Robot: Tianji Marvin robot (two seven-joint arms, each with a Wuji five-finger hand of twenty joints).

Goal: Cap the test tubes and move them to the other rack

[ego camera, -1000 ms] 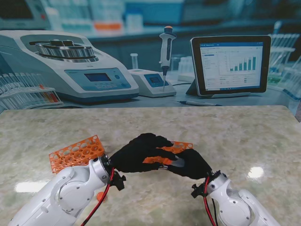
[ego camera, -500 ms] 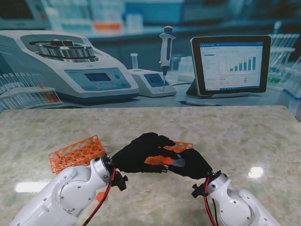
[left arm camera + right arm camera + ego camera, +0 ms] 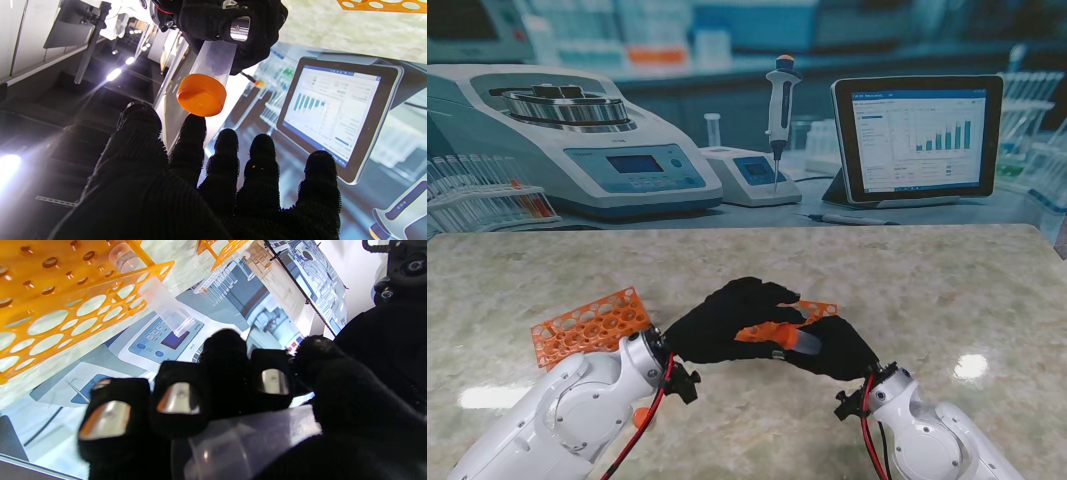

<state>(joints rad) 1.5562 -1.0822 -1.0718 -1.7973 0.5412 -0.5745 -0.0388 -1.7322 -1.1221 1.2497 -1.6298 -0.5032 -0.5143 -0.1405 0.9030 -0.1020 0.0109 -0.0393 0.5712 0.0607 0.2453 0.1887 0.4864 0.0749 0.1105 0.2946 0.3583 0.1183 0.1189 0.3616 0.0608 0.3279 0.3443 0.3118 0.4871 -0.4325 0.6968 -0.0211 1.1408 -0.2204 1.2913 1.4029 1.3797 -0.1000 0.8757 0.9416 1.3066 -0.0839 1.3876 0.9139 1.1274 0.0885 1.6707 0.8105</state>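
A clear test tube (image 3: 805, 343) with an orange cap (image 3: 762, 332) lies level between my two black-gloved hands, above the table. My right hand (image 3: 837, 350) is shut on the tube's body (image 3: 247, 443). My left hand (image 3: 722, 320) reaches over the capped end with its fingers spread. In the left wrist view its index fingertip (image 3: 193, 125) touches the rim of the cap (image 3: 200, 95), and the other fingers are clear of it. One orange rack (image 3: 592, 325) stands at the left. A second orange rack (image 3: 819, 308) shows just behind the hands and holds one uncapped tube (image 3: 163, 303).
Along the far edge stand a centrifuge (image 3: 577, 140), a small meter (image 3: 752, 175) with a pipette (image 3: 779, 110), and a tablet (image 3: 917, 135). A pen (image 3: 847, 218) lies before the tablet. A small orange item (image 3: 642, 415) lies by my left forearm.
My left hand's fingers have lifted slightly off the capped end, so more of the orange cap shows. The right hand and tube have barely moved.
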